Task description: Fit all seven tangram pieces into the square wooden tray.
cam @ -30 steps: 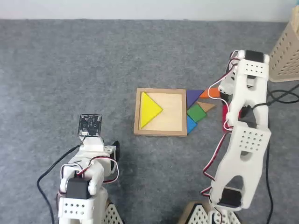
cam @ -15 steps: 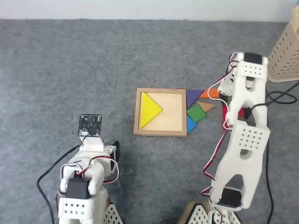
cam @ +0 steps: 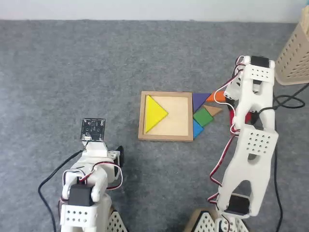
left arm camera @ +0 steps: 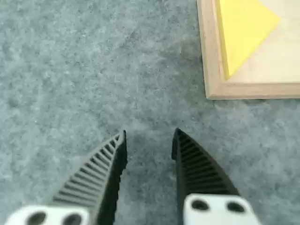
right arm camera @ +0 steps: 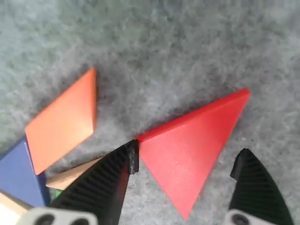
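High view: the square wooden tray (cam: 165, 138) sits mid-counter (cam: 72, 63) and holds only the yellow triangle (cam: 154, 113), against its left wall, so six pieces probably remain. The purple piece (cam: 199, 100) and green piece (cam: 203, 116) touch its right outer edge.

Left wrist view: left jaws parted and empty, over bare counter near a tray corner.

Right wrist view: right jaws spread astride the red triangle (right arm camera: 194, 152), unclamped. From above, the arm largely hides this piece.
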Controlling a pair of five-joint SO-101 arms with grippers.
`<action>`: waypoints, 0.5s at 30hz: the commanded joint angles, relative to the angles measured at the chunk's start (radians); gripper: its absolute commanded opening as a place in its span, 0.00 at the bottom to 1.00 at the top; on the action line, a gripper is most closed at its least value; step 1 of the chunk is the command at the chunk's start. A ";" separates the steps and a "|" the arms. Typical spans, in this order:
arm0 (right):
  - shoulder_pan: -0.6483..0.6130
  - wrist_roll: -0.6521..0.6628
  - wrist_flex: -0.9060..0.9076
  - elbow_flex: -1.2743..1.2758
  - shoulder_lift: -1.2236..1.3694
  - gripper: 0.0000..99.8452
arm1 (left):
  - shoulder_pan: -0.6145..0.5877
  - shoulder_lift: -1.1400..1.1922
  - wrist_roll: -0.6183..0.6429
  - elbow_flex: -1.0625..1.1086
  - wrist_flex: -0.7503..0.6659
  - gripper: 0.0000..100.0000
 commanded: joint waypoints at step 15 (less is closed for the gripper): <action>-0.024 0.014 -0.031 -0.041 -0.021 0.33 | -0.003 -0.020 0.006 -0.002 -0.006 0.15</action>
